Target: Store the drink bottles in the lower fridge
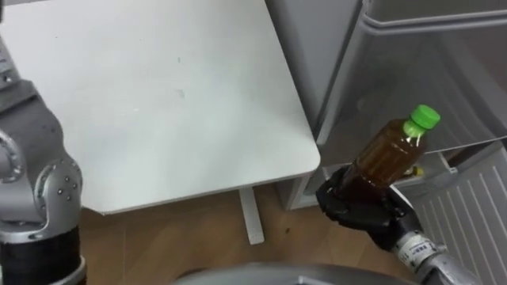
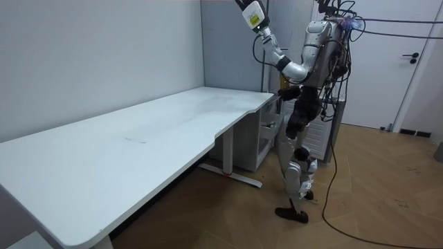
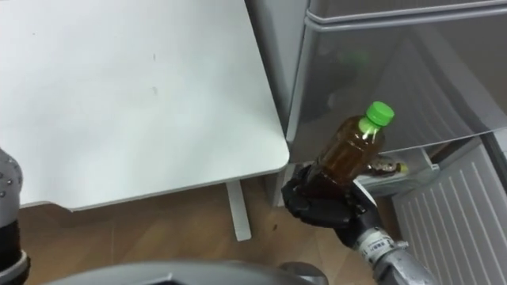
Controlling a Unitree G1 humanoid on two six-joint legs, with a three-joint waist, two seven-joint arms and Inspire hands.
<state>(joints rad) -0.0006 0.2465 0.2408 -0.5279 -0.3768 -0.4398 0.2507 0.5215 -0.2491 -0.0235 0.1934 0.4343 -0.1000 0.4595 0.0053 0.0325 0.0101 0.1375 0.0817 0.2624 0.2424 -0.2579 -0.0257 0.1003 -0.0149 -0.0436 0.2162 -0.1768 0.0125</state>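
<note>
Bottle [image 1: 388, 154]: clear plastic, cylindrical, amber-brown liquid, bright green screw cap. Tilted, cap up and away from the fingers.
Right hand [image 1: 360, 207]: black fingers curled round the bottle's lower body.
Fridge [image 1: 412, 71]: smooth grey front, just beyond the fingertips.
Ribbed white panel [image 1: 471, 214]: beside the hand.
Table [image 1: 158, 95]: matte white, rounded corner, left of the fingers.
Left hand [image 2: 242, 4]: raised high, state not legible.

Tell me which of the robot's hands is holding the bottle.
The right hand, its fingers curled round the brown, green-capped bottle in front of the fridge.
</note>
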